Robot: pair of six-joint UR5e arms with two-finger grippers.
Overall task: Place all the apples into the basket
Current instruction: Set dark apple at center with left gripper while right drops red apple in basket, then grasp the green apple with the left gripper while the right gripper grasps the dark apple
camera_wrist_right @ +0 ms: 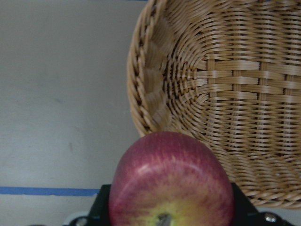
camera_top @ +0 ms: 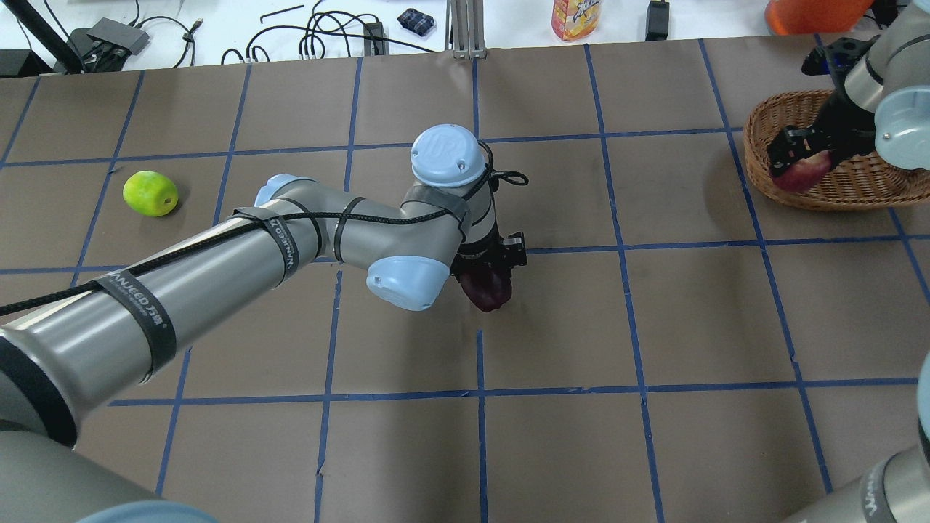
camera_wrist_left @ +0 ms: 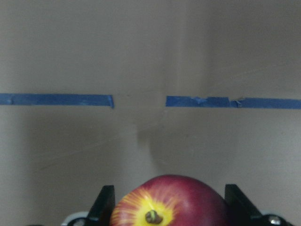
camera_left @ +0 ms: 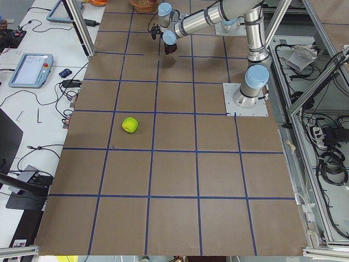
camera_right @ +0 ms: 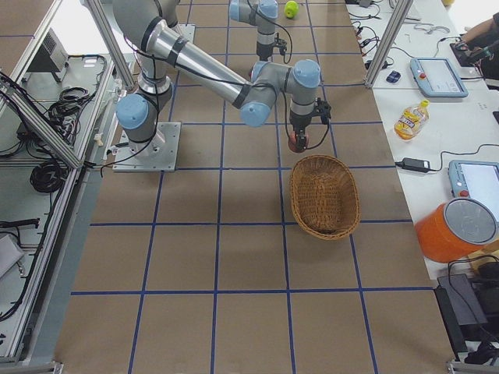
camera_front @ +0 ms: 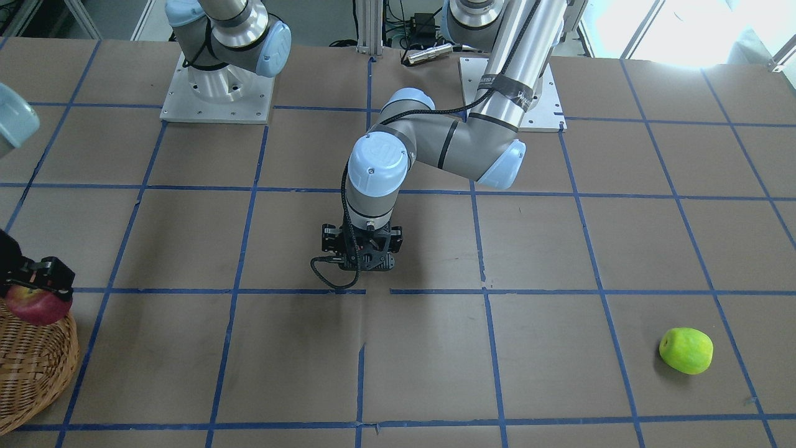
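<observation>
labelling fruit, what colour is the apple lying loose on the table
The apple is lime green; front-facing view shows it best.
</observation>
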